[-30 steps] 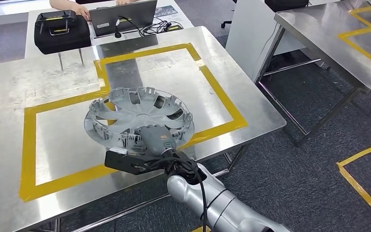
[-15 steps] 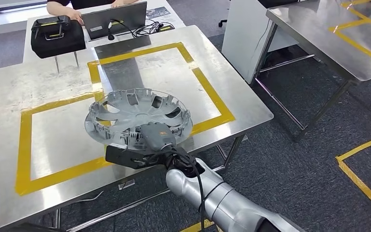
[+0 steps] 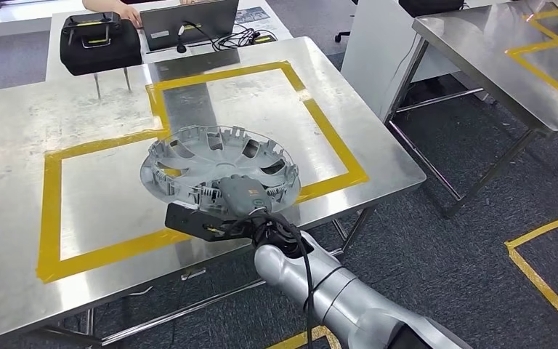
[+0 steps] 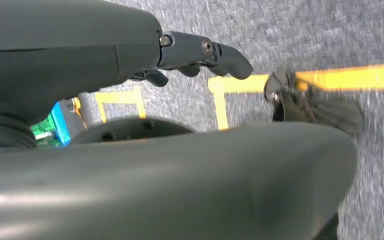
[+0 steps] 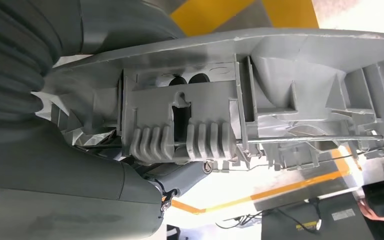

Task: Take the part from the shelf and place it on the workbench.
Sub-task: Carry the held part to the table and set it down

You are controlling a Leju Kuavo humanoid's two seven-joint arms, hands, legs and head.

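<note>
A round grey plastic wheel cover (image 3: 220, 169) with curved spokes and a ring of clips around its rim sits over a stainless steel workbench (image 3: 14, 131), inside a rectangle of yellow tape (image 3: 52, 211), near the bench's front edge. It lies close to flat, hollow inner side facing up; being round, it has no long axis. Whether it rests on the steel or is lifted just above it cannot be told.

The robot's right hand (image 3: 241, 198) grasps the cover's near rim. In the right wrist view, the grey fingers press against the ribbed clip block and wire ring on the rim.

The left hand (image 4: 130, 55) hangs over grey carpet with yellow floor tape, its dark fingers (image 4: 215, 52) curled inward with nothing between them.

At the far edge, a black case (image 3: 100, 42) with yellow-marked handles stands beside an open dark laptop (image 3: 189, 22), where a person's hand (image 3: 126, 11) rests. A small label on the back of the right hand is too small to read.
</note>
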